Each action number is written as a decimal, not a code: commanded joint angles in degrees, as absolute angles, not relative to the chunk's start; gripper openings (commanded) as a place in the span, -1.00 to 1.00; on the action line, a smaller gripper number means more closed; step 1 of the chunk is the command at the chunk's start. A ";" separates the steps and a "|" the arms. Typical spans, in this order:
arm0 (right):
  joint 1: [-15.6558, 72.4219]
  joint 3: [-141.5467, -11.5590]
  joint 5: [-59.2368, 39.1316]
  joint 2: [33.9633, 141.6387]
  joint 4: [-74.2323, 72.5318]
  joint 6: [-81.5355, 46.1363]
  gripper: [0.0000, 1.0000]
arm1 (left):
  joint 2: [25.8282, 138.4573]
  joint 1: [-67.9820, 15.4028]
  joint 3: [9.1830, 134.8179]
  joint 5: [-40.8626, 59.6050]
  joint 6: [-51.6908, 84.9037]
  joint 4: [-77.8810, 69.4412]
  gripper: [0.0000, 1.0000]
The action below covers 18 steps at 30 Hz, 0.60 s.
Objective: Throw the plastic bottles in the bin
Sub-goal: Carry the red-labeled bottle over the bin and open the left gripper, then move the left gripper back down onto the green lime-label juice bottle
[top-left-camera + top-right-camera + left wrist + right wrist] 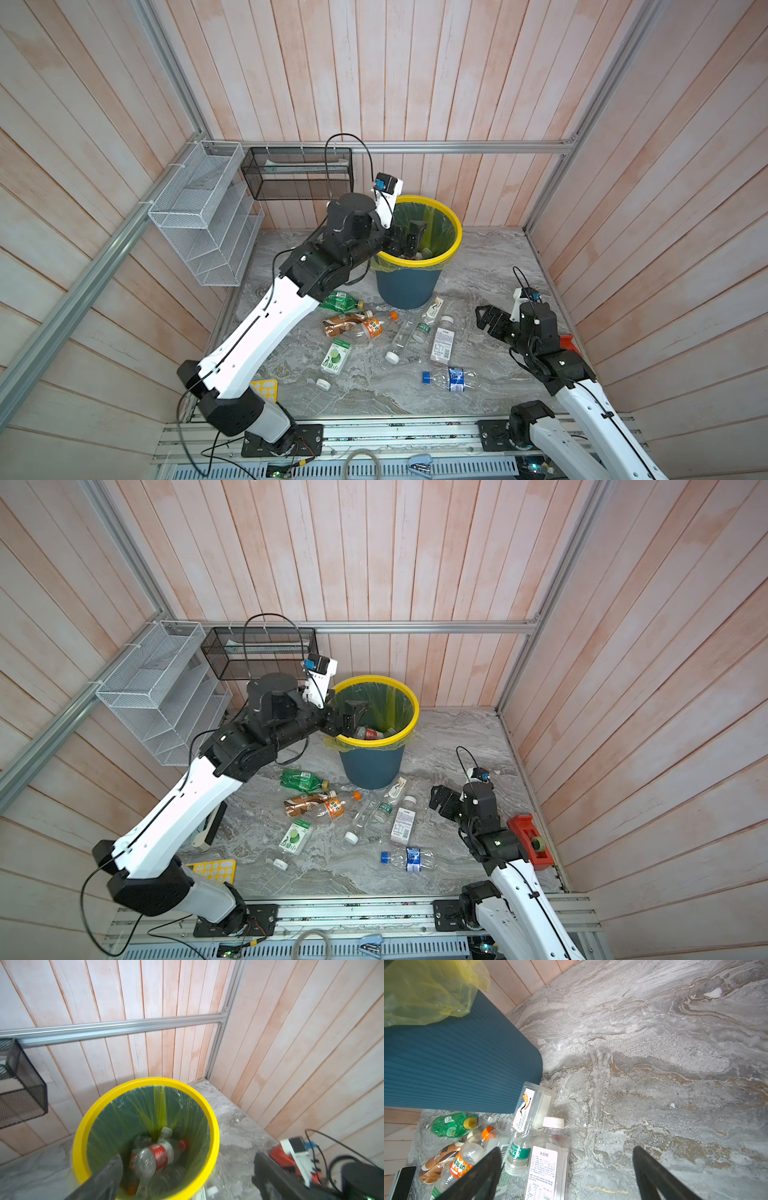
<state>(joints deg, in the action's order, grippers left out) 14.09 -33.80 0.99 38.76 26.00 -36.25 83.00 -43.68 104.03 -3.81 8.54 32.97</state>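
Left claw (188, 1157) gapes wide and empty over the bin (145, 1081), a red-labelled bottle (160, 1154) lying inside: this drop looks done. Next the left claw needs to grip the green bottle on the worktop, while the right claw (482, 319), also open and empty, stays about where it is.

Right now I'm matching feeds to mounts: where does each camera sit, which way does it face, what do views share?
Top views: high above the robot's base, looking down at the table, bin and bottles; left arm and right arm show.
Left wrist: on the left arm above the bin, looking into it at a red-labelled bottle; open left gripper shows.
Right wrist: low over the table, facing the bin's blue wall and bottles; open right gripper shows.
Shared: all views show the bin.
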 commanded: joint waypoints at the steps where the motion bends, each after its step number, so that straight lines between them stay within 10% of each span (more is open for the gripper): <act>1: 13.88 -35.02 0.58 37.55 27.72 -37.73 0.95 | 77.53 -43.59 93.46 -8.02 8.52 28.41 1.00; 18: 20.16 -32.63 1.64 44.58 27.38 -42.87 0.93 | 50.94 -40.92 51.69 -19.25 26.71 38.17 0.99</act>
